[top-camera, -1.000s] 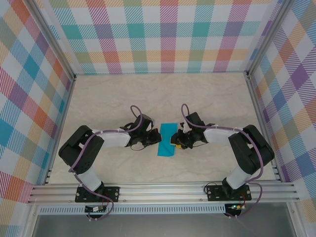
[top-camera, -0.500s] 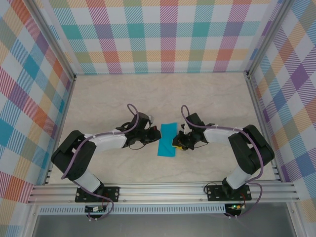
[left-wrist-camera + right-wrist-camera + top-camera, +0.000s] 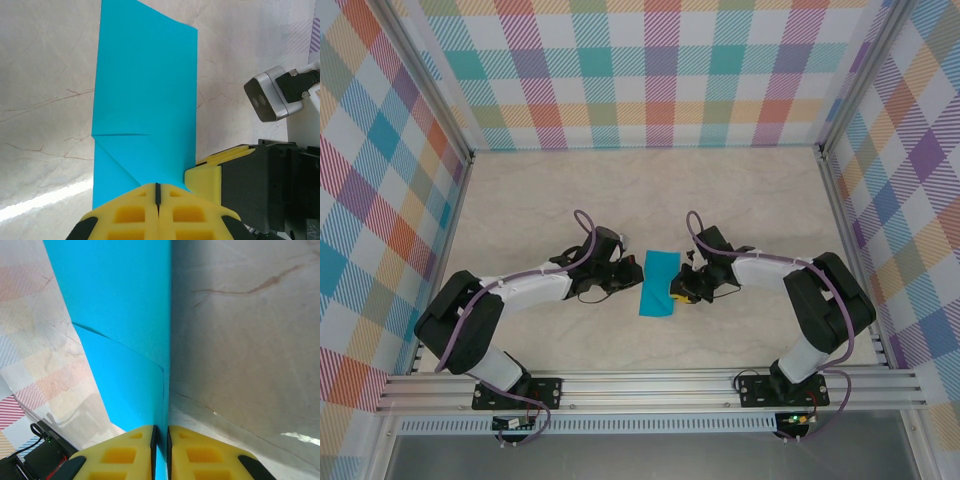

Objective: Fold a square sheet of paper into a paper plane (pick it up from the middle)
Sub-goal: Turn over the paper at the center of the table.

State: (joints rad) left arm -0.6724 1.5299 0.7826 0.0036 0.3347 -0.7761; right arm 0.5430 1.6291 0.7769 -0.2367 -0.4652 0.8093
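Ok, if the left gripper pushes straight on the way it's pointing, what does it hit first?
The folded teal-blue paper sheet: the shut left gripper sits over its near end, possibly touching it, with the marble tabletop beneath. The right gripper lies off to one side.

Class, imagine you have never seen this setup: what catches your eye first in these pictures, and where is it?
The bright teal-blue sheet of paper at the middle of the marbled table stands out first, folded, with one corner creased into a triangle. The left end effector sits shut over one edge, and the right end effector pinches the opposite edge. Pastel plaid walls box in the scene.
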